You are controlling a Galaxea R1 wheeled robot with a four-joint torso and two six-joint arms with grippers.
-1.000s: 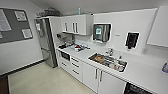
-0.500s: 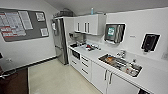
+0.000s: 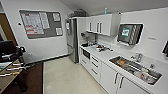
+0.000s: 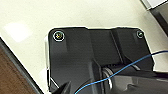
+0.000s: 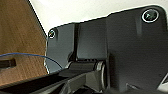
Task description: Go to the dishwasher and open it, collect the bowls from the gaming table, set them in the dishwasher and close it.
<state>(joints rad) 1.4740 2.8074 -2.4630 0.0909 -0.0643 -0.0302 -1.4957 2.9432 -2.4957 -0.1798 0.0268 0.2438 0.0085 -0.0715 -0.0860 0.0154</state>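
While the robot faces a small kitchen, the head view takes in a run of white cabinets (image 3: 110, 75) under a pale worktop (image 3: 105, 56), a steel sink (image 3: 135, 68) with dishes in it, a tall fridge (image 3: 72, 40) and a noticeboard (image 3: 41, 23). I cannot pick out the dishwasher with its brushed-steel front; a dark panel (image 3: 86, 53) sits low in the cabinet row, but that may be another appliance. No bowls can be made out, but a gaming table shows at the left edge. Whether either gripper is open, or has hold of anything, I cannot tell — the wrist views give dark plates over pale floor (image 4: 75, 15). The risk, as I judge it: mistaking a white door for the dishwasher, or clipping the wooden gaming table (image 3: 6, 80) close on the left while turning.
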